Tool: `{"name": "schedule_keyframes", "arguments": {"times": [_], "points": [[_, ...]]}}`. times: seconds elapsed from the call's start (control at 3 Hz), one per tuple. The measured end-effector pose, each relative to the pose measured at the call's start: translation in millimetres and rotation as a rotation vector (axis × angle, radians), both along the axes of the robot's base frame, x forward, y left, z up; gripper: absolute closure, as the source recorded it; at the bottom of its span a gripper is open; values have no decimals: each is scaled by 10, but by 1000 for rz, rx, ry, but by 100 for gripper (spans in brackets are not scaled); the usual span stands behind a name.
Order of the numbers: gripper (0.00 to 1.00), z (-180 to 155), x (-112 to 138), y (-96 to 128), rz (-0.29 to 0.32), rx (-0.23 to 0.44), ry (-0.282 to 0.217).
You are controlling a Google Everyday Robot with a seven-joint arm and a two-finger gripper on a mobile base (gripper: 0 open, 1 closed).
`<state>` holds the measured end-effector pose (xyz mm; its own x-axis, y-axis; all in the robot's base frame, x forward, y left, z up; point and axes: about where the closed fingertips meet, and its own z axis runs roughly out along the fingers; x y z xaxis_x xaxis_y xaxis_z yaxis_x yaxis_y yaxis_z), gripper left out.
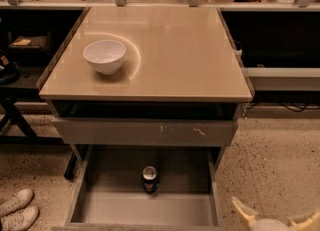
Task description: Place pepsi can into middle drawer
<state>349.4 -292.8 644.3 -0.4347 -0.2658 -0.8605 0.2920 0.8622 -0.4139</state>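
The pepsi can (149,179) stands upright on the grey floor of the pulled-out middle drawer (112,207), near the drawer's middle. It is dark with a silver top. My gripper (274,216) is at the bottom right corner of the camera view, outside the drawer's right wall and over the speckled floor. Its two pale fingers (241,209) are spread wide, open, with nothing between them. The gripper is well apart from the can.
Above the open drawer sits a shut drawer front (145,132) with pale scratch marks. A white bowl (104,56) rests on the beige table top (175,50). A pair of white shoes (15,210) lies on the floor at the bottom left. Dark shelving flanks the table.
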Motion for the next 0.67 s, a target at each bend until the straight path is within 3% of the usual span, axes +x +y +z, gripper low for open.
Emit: {"name": "schedule_keyframes", "arguments": {"times": [0.33,0.67], "points": [[0,156,-449,-446,-123,-20,-21],[0,152,-580,-542,-157,-21,-19]]}}
